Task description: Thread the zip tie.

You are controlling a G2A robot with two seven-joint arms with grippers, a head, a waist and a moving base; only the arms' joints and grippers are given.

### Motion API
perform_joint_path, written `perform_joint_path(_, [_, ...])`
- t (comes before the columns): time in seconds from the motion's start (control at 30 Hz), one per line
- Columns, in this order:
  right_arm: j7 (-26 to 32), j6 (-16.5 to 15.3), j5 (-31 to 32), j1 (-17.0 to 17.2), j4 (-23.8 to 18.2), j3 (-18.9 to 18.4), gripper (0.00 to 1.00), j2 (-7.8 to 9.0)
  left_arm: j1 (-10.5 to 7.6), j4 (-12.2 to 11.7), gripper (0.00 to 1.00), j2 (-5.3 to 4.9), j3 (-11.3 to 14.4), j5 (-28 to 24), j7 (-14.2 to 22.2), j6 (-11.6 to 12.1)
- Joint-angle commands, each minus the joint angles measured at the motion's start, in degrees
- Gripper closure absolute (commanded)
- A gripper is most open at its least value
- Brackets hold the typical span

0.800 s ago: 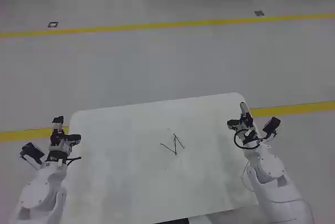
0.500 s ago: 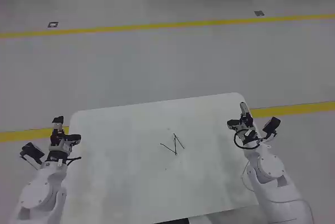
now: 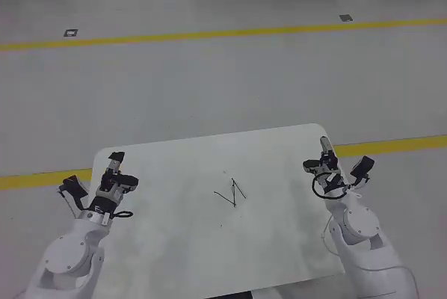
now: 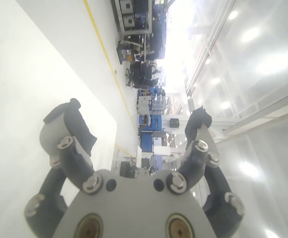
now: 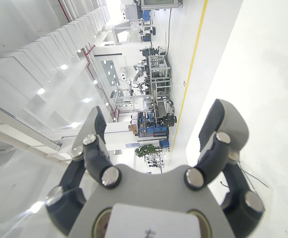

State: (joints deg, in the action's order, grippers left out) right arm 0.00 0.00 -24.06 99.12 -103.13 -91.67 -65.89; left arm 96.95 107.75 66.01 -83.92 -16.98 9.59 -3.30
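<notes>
Over the table's (image 3: 179, 161) left edge, the left gripper (image 3: 120, 170) has swung toward the untouched zip tie (image 3: 232, 193), gaping empty like the right gripper (image 5: 159, 115).

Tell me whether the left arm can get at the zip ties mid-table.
Probably yes: the left gripper is open over the table, with nothing standing between it and the zip ties.

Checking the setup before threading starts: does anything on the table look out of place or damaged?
Nothing stands out. The zip ties lie crossed, loose, near the middle of the table; left gripper and right gripper are open and empty at opposite sides.
</notes>
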Motion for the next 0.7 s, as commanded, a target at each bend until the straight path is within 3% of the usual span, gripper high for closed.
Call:
perform_joint_path(0.0, [0.0,0.0,0.0,0.0,0.0,0.0,0.00,0.00,-0.88,-0.6,0.00,0.12,2.4,1.4,1.1,-0.8])
perform_joint_path(0.07, [0.0,0.0,0.0,0.0,0.0,0.0,0.00,0.00,-1.45,-1.0,0.00,0.14,3.6,2.9,1.9,-0.8])
perform_joint_path(0.37, [0.0,0.0,0.0,0.0,0.0,0.0,0.00,0.00,-1.45,-1.0,0.00,0.14,3.6,2.9,1.9,-0.8])
perform_joint_path(0.5, [7.8,-3.8,1.7,0.2,1.5,-1.4,0.00,0.39,-2.12,-1.4,0.00,0.13,5.9,5.3,4.1,-1.7])
perform_joint_path(0.67, [18.9,-9.1,2.6,0.7,4.3,-3.8,0.00,0.96,-5.12,-3.3,0.00,0.36,10.3,9.2,6.2,-4.4])
